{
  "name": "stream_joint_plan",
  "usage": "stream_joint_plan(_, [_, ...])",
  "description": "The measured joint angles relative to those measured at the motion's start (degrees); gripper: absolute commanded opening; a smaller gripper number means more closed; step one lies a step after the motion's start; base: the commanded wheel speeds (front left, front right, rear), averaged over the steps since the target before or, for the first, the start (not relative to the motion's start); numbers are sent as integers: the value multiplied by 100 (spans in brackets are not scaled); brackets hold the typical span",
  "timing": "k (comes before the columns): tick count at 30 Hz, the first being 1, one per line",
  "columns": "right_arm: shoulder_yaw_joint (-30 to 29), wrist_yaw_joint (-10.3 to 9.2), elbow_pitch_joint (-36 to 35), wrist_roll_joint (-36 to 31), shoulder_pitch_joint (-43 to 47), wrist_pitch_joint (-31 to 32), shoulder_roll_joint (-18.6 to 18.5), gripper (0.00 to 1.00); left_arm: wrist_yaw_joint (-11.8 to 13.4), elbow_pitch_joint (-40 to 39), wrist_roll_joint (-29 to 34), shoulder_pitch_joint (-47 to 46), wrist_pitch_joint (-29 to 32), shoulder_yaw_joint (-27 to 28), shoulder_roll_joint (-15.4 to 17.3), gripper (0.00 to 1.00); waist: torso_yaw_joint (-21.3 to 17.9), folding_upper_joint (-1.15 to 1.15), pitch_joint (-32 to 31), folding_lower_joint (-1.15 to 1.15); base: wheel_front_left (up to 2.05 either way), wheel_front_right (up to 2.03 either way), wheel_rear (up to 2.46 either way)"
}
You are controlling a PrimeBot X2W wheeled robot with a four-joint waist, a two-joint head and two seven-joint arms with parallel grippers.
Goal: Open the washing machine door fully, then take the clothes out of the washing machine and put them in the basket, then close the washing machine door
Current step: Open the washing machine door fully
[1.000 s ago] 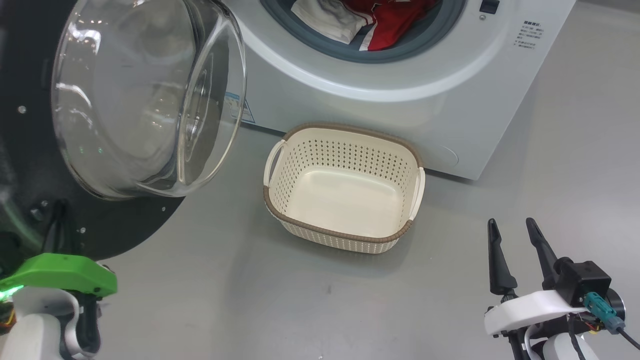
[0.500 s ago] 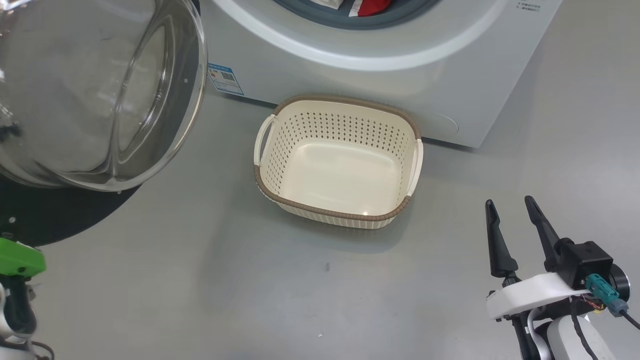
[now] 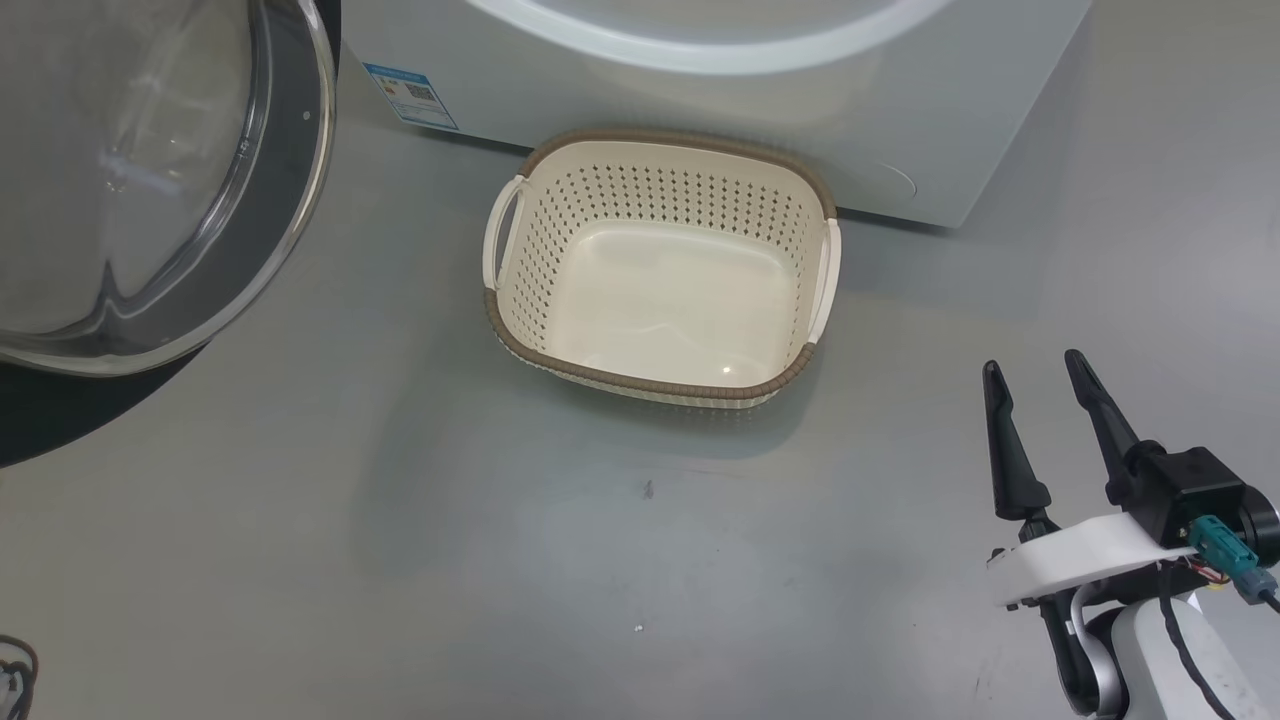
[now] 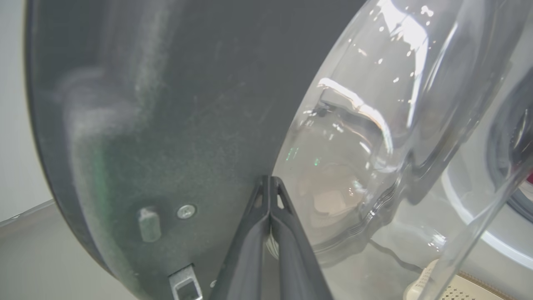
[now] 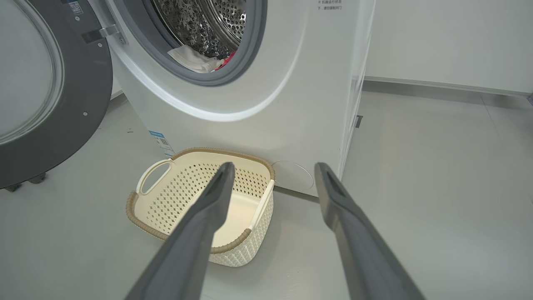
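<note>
Head view has tilted down from a second ago: the frame now holds the lower front of the washing machine point(image 3: 900, 110), where it held the drum opening before. That is camera motion, not the things moving.

The real change is that the gap between the door point(image 3: 50, 415) and the basket point(image 3: 650, 380) is wider, so the door has swung further open, off to the far left of the right gripper point(image 3: 1033, 365).

The left gripper point(image 4: 270, 183) is closed with its fingers together and nothing between them. Its tips sit at the door's inner face, where the black rim meets the glass. It is probably pushing, but contact is not certain.

The right gripper is open, empty and low over the floor point(image 3: 400, 560). The basket is ahead and to its left, well apart, empty, just in front of the machine.

The clothes point(image 5: 191, 61) are up ahead-left of the right gripper in the drum, white piece at the lip with red behind it.

Judgement: the door step is about done. Unloading has not started, and closing the door comes after.
</note>
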Motion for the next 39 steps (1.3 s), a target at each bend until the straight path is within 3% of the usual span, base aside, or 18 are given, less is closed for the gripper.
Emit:
stream_joint_plan(18, [-71, -19, -21, 0, -138, 58, -80, 100, -89, 721, -70, -461, -119, 24, 87, 0, -61, 0, 212, 0, 0, 0, 0])
stream_joint_plan(30, [-148, -18, 247, 19, -179, -69, -31, 100, -243, 1021, 327, -449, -509, -525, -176, 0, -63, 0, -226, 0, 0, 0, 0])
stream_joint_plan(39, [-258, -19, 461, 200, -165, -170, 111, 100, -494, 1000, 563, -125, -639, -948, -321, 0, -160, 0, -737, 0, 0, 0, 0])
